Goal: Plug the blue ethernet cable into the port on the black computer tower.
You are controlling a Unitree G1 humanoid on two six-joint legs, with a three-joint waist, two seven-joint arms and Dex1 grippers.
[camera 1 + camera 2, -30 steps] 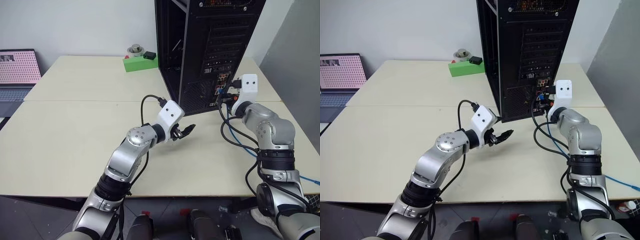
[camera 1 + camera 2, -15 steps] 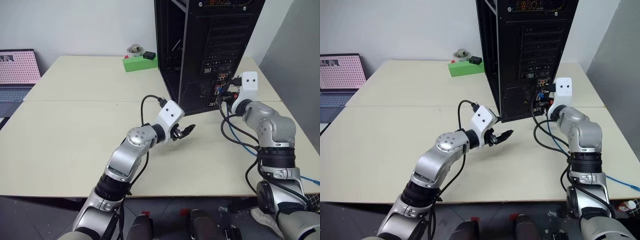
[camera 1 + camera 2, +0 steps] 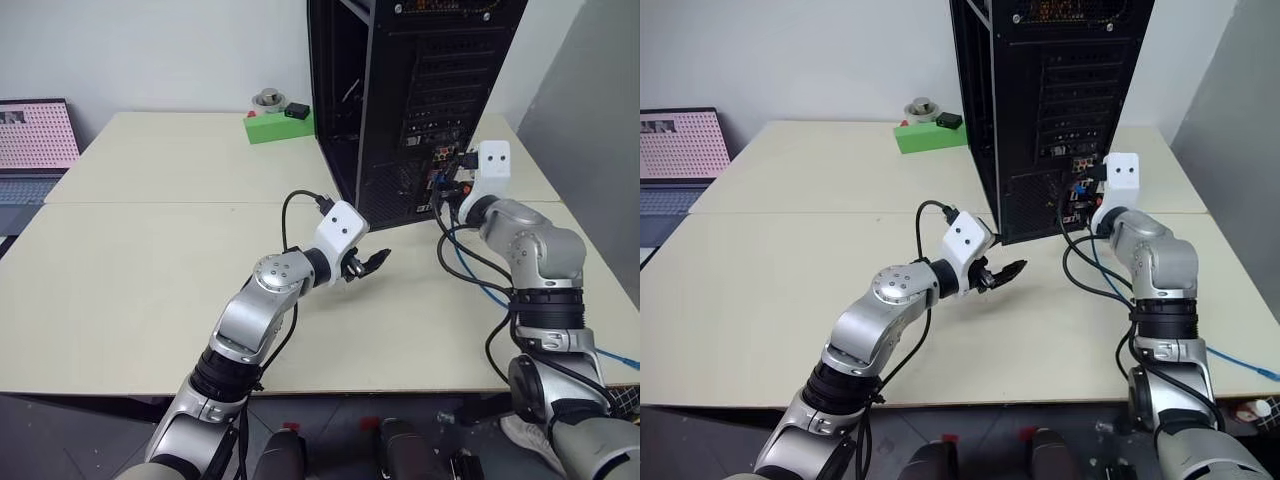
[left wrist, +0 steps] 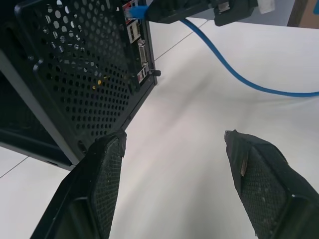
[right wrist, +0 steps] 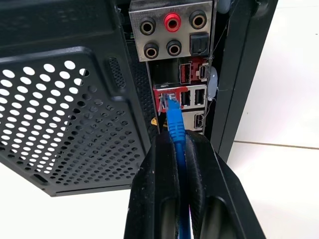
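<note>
Right gripper (image 5: 175, 149) seemingly nearer port (image 5: 168, 99)

Matt black perforated metal on black computer tower (image 5: 75, 114), glossy smooth plastic jacket on blue ethernet cable (image 5: 175, 130), ribbed black rubbery fingertips (image 4: 107, 174), smooth matt cream table (image 3: 150, 260)

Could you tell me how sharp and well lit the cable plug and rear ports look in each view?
Right wrist view: blue ethernet cable and port are crisp and evenly lit, while the right gripper fingers are softly blurred. Left wrist view: the perforated grille is sharp. Head views: the black computer tower rear is dark, its ports tiny.
</note>
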